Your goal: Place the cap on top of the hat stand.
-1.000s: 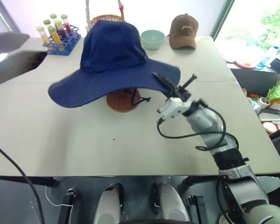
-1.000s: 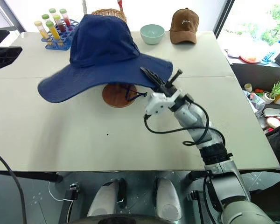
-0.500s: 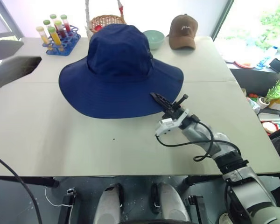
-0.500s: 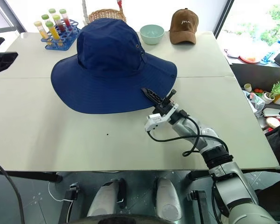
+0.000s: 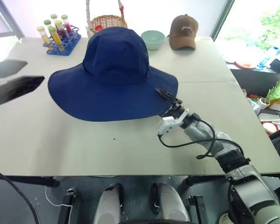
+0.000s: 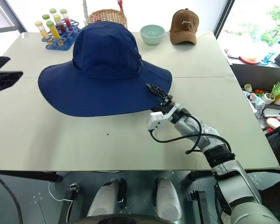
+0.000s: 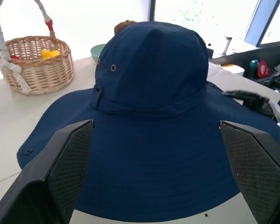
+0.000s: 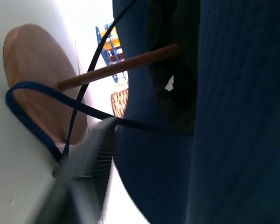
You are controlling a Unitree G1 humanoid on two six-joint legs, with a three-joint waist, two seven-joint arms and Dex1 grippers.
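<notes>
Left eye view.
- The cap (image 5: 114,70): soft navy fabric, wide floppy brim. It sits level, crown up, with the brim hanging clear of the bench (image 5: 84,144) all round.
- The right hand (image 5: 168,96): it is at the brim's edge, and the crown lies beyond it. You cannot tell whether it is clamped on the brim or merely beside it.
- The left hand (image 5: 31,71): spread wide and empty, apart from the brim, which lies across from it.
- Along the far side of the bench: a wicker basket (image 5: 107,22), a tube rack (image 5: 60,39), a green bowl (image 5: 152,38) and a brown baseball cap (image 5: 183,30). All are well apart from the right hand.

Left wrist view.
- The pads (image 7: 72,163) stand far apart with nothing between them. The crown is straight ahead and the brim is just in front.

Right wrist view.
- The hat stand (image 8: 35,74): its round base is on the bench ahead of the hand, and its thin pole runs up into the crown. So the cap looks seated on it.
- The chin cord (image 8: 37,121): it loops loosely across the base.

Handling, as a judgement.
- The cap is light and limp, and the brim will fold if you pinch it. Take it at the brim edge or the crown band.
- The stand is slender and likely to tip if the fabric is dragged.
- Mind the cord as a snag.
- You have open bench behind the right hand for drawing back.
</notes>
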